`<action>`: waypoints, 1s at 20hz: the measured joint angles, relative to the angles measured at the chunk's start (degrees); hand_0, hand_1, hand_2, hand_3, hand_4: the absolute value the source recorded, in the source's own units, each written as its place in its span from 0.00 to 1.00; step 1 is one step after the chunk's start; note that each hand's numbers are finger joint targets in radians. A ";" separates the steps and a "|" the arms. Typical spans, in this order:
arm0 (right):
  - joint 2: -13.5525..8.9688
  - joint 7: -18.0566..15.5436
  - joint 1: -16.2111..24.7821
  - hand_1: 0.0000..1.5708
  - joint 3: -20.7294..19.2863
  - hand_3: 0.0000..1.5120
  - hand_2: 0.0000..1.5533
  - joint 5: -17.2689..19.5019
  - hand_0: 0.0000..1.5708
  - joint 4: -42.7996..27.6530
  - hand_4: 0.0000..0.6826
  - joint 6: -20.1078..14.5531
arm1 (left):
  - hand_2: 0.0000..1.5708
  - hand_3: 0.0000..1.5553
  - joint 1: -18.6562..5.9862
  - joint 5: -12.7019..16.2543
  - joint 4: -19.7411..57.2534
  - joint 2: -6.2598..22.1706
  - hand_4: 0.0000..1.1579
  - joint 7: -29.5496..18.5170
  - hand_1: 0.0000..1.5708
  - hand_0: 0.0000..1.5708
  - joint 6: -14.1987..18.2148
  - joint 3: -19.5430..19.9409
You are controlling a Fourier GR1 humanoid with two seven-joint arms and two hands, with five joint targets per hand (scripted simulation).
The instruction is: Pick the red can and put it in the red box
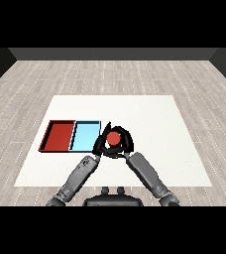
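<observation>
The red can [114,138] is held upright above the white table, just right of the light blue tray [84,136]. My right hand [126,140] curls round the can from the right, its fingers arching over the far side and the thumb below. Close against the can's left side is my left hand [99,145], its fingers relaxed and one pointing away from me. It partly covers the blue tray's near right corner. The red tray [59,135] lies left of the blue one, with nothing in it.
The two trays touch side by side in the table's left half. The white table [159,129] stretches bare to the right and far side of the hands. A grey plank floor surrounds the table.
</observation>
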 measured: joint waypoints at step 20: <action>-1.08 -0.45 -4.30 0.93 3.78 0.92 0.93 -5.61 0.93 0.75 0.81 -3.47 | 0.98 0.94 -4.22 0.45 2.29 1.28 0.88 1.77 1.00 1.00 6.89 -1.48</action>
